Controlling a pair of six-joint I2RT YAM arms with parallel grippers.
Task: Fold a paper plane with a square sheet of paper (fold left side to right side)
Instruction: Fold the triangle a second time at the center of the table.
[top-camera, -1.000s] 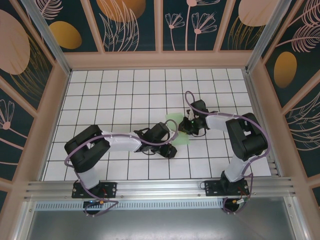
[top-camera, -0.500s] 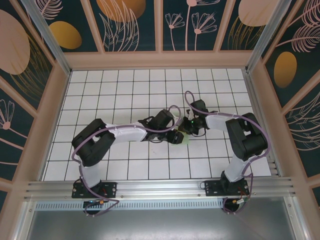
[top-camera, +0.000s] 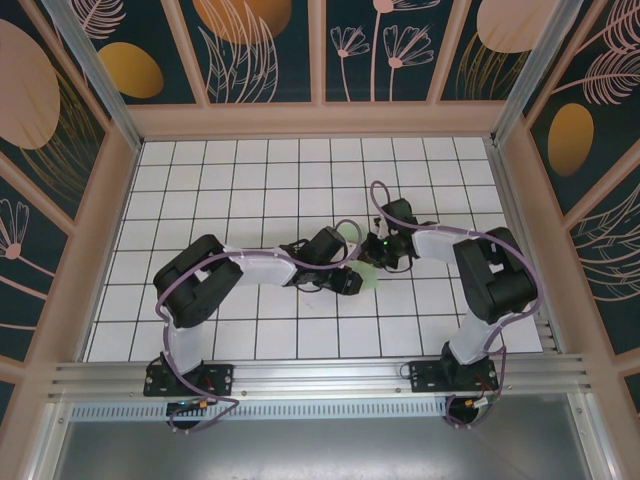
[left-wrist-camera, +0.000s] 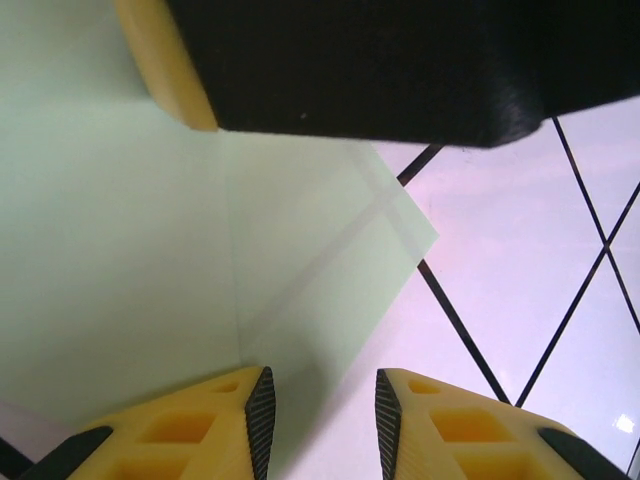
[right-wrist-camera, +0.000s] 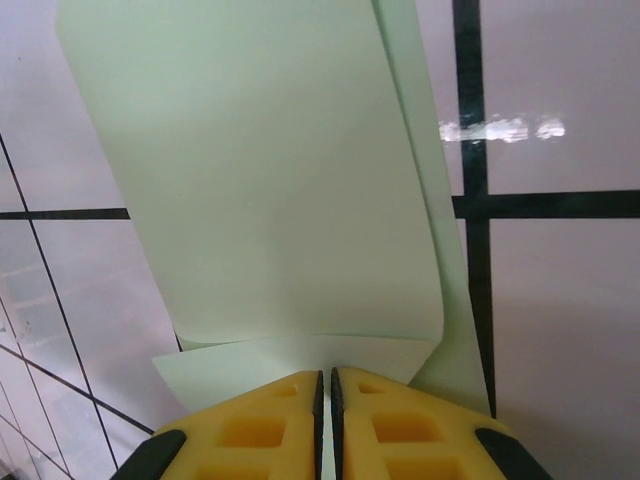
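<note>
The left hand, its fingers narrowly apart, has swung in over the thin pale mint-green square sheet of paper lying on the white gridded worktop, and the right hand pinches its curled-over flap, so creasing the fold looks imminent.

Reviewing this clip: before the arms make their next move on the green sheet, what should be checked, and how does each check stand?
1. Right gripper holds the square sheet of paper: ok, jaws shut on its edge.
2. Left gripper ready to take hold: ok, jaws apart, sheet edge seen between them.
3. Folded layer lying flat: not ok, it bows up with no sharp crease.
4. Edges lined up: cannot tell, the arms cover most of the sheet from above.
5. Grippers clear of each other: cannot tell, they sit very close over the sheet.
</note>
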